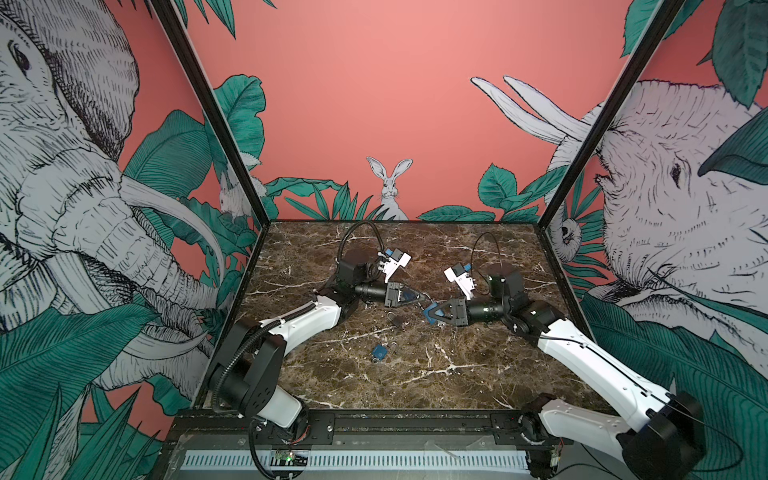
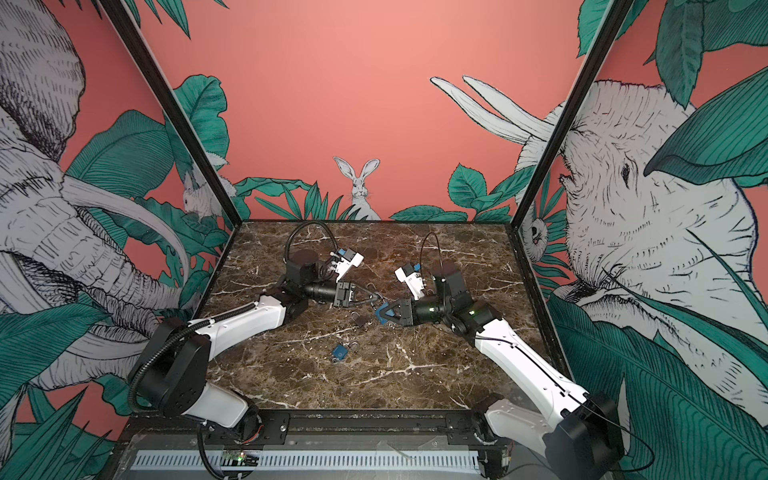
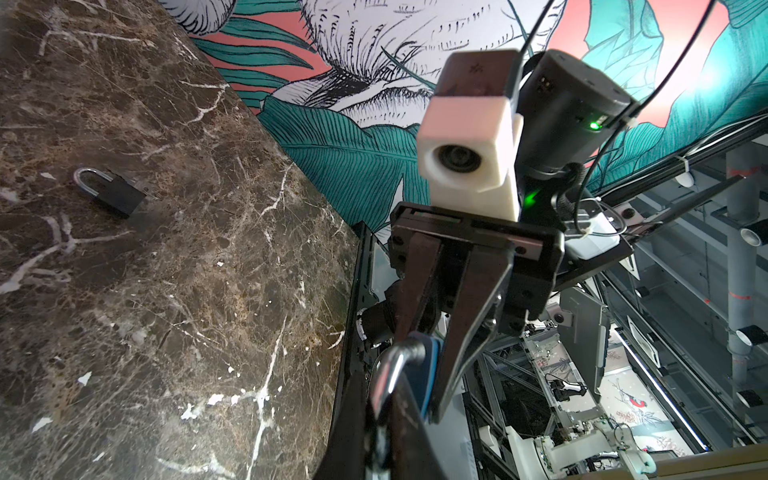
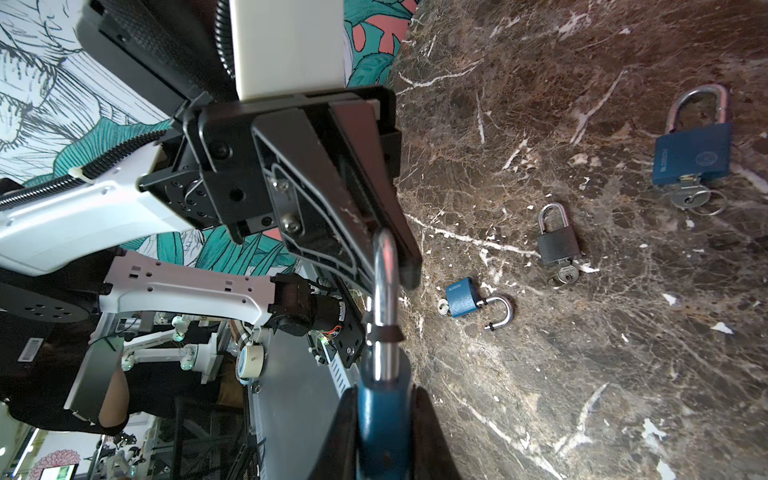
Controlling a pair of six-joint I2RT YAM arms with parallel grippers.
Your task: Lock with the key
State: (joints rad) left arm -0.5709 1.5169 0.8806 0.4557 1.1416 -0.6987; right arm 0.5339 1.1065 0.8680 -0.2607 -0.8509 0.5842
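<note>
A blue padlock (image 4: 382, 415) hangs in the air between both grippers over the middle of the table. My right gripper (image 4: 384, 440) is shut on its blue body (image 1: 430, 311) (image 2: 380, 314). My left gripper (image 3: 380, 432) is shut on its silver shackle (image 3: 392, 370) and meets the right gripper tip to tip (image 1: 424, 297) (image 2: 376, 297). In the right wrist view the shackle (image 4: 384, 291) rises from the body to the left gripper's fingertips (image 4: 405, 266). A key for this lock is hidden from every view.
Three more padlocks lie on the marble table (image 1: 478, 374). They are a black one (image 1: 397, 320) (image 4: 557, 245) with a key (image 4: 565, 274), a small blue one with an open shackle (image 1: 379, 352) (image 4: 461, 297), and a larger blue one (image 4: 692, 153) with a key (image 4: 690, 199).
</note>
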